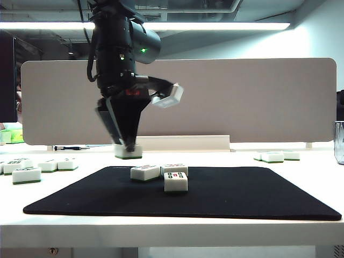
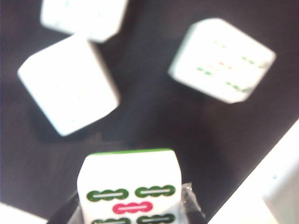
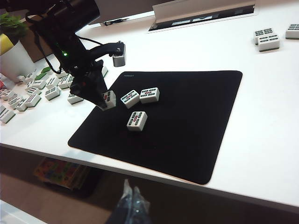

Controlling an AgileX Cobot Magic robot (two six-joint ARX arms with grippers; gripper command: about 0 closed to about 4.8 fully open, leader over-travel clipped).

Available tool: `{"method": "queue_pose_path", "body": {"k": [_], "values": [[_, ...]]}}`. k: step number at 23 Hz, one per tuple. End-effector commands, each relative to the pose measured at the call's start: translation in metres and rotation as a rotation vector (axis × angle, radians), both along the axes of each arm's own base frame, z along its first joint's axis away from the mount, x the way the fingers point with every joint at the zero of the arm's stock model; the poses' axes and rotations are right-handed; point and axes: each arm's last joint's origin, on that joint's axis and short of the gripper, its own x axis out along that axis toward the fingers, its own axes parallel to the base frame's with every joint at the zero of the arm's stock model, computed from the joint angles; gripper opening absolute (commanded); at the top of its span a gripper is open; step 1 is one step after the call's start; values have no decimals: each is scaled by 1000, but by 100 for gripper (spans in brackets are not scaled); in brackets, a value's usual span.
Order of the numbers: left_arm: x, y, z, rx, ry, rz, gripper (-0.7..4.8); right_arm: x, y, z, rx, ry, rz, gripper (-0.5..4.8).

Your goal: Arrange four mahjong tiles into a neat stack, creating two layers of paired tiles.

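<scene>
Left hand [image 3: 103, 100] clamped on a bamboo-marked tile [image 2: 129, 191] over the black mat [image 3: 187, 121]; right hand shut and empty.

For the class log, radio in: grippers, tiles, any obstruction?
Left gripper shut on one mahjong tile at the black mat's edge. Right gripper parked off the table, shut and empty. Three tiles loose on the mat, unstacked. Path clear.

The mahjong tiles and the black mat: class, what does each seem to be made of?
Mahjong tiles: probably hard, smooth plastic or resin, with rounded white bodies and a green back layer. The left gripper holds one tile.
Black mat: looks like matte fabric or rubber; flat, without glare.
</scene>
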Motion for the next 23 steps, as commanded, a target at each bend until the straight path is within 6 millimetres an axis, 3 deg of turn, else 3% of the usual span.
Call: {"method": "queue_pose_path", "body": {"k": [1,7,23], "values": [[-6,-12,1,-29,-33,-205,183,-2,0,1,-3,-26,-1,-1],[-9,-22,-7,-24,-56,-435,183,-2,0,1,-4,-26,-4,-1],[-4,-42,-39,-67,-16,-505,183,-2,0,1,-8,-26,-16,-1]]}}
